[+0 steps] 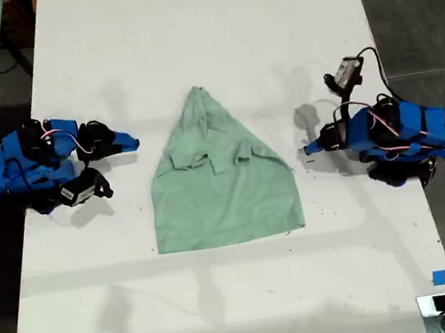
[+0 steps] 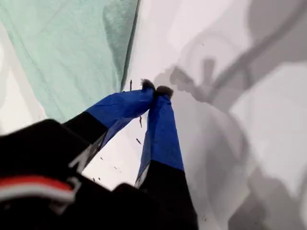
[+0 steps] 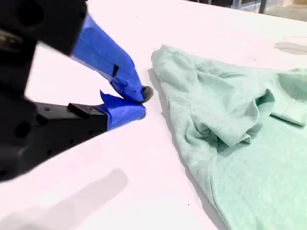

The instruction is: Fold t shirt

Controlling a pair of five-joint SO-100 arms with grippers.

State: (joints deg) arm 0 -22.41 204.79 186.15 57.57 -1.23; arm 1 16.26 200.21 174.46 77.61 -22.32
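Jaws closed beside t shirt (image 1: 220, 179)

In your first wrist view, my first gripper (image 2: 156, 89) has its two blue fingers (image 2: 162, 132) drawn together, their dark tips touching with nothing between them. The tips sit just above the white table (image 2: 268, 120) and just beside the shirt (image 2: 67, 48), apart from it. You can see only part of the shirt: pale mint cloth lying flat, with one darker fold running along the edge nearest the tips. A thin seam line crosses the cloth. Small dark specks dot the table near the fingers. Grey shadows spread over the table beyond the tips. The gripper's black body, blurred, fills the foreground, with a red and white wire across it.
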